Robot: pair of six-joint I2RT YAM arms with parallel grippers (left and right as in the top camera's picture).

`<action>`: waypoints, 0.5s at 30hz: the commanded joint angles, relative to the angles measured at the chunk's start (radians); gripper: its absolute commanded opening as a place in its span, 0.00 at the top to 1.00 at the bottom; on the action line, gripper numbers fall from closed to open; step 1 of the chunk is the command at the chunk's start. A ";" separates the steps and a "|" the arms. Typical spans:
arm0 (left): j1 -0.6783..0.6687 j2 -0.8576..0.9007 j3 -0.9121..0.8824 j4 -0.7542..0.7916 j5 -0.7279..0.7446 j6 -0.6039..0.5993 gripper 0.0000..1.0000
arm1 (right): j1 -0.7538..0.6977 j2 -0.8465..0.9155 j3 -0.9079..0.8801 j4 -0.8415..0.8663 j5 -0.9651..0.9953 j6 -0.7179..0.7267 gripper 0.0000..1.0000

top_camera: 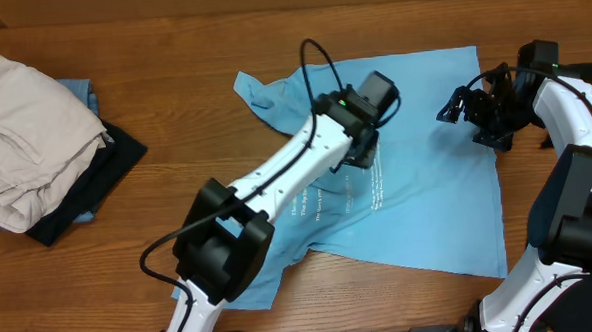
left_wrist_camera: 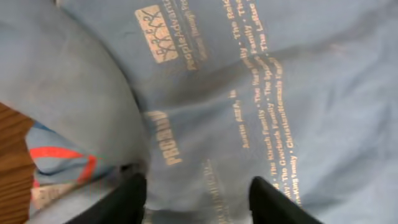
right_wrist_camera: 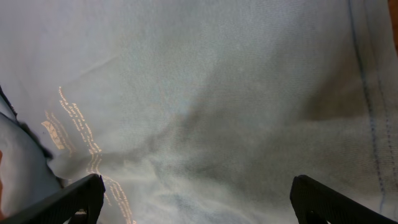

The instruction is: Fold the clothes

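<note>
A light sky-blue T-shirt [top_camera: 433, 205] with white lettering [top_camera: 376, 188] lies spread across the middle of the table, its left part bunched and folded over. My left gripper [top_camera: 365, 143] hangs low over the printed area. In the left wrist view its fingers [left_wrist_camera: 132, 193] stand apart over the shirt [left_wrist_camera: 311, 93], with a raised fold of cloth to the left of them and a red-orange mark [left_wrist_camera: 62, 154] at the left. My right gripper [top_camera: 454, 109] hovers above the shirt's upper right part; in the right wrist view it [right_wrist_camera: 198, 183] is wide open over flat cloth [right_wrist_camera: 217, 93].
At the table's left end sits a pile of other clothes: an off-white garment [top_camera: 25, 138] on top, a blue one [top_camera: 83, 92] and a black one [top_camera: 111, 169] under it. Bare wood [top_camera: 174, 111] separates the pile from the shirt.
</note>
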 commanded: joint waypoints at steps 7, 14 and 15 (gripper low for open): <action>0.115 0.031 0.064 -0.355 -0.203 -0.038 0.36 | 0.002 -0.024 0.018 0.002 -0.009 0.004 0.00; 0.330 0.033 0.016 -0.374 0.199 0.289 0.32 | 0.002 -0.024 0.018 0.002 -0.009 0.003 0.00; 0.345 0.033 0.007 -0.375 0.217 0.299 0.31 | 0.002 -0.024 0.018 0.002 -0.009 0.003 0.00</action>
